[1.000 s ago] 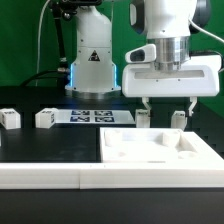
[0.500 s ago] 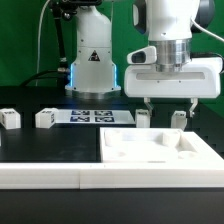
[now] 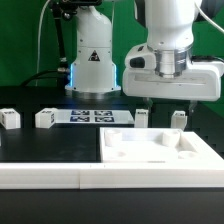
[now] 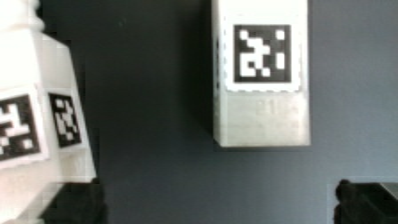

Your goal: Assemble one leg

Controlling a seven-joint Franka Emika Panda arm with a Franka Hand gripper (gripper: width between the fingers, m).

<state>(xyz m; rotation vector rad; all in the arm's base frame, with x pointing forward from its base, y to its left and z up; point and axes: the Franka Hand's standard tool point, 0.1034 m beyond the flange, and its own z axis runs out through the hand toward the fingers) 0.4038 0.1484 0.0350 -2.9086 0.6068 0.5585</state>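
While our gripper [image 3: 167,103] hangs open and empty over the desk behind the far edge of the panel [image 3: 195,157], the leg [image 4: 263,70] lies untouched on the desk [image 3: 30,142] just beyond that edge. We reckon it's early: grasping, carrying and seating are all left.

Claw [image 3: 165,104] hangs spread wide, pointing downward.

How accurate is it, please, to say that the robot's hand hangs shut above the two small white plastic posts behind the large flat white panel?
Not quite: the hand hangs open, not shut; the wrist view shows its fingers wide apart, gripping nothing. It does hang above the two small white plastic posts behind the large flat white panel.
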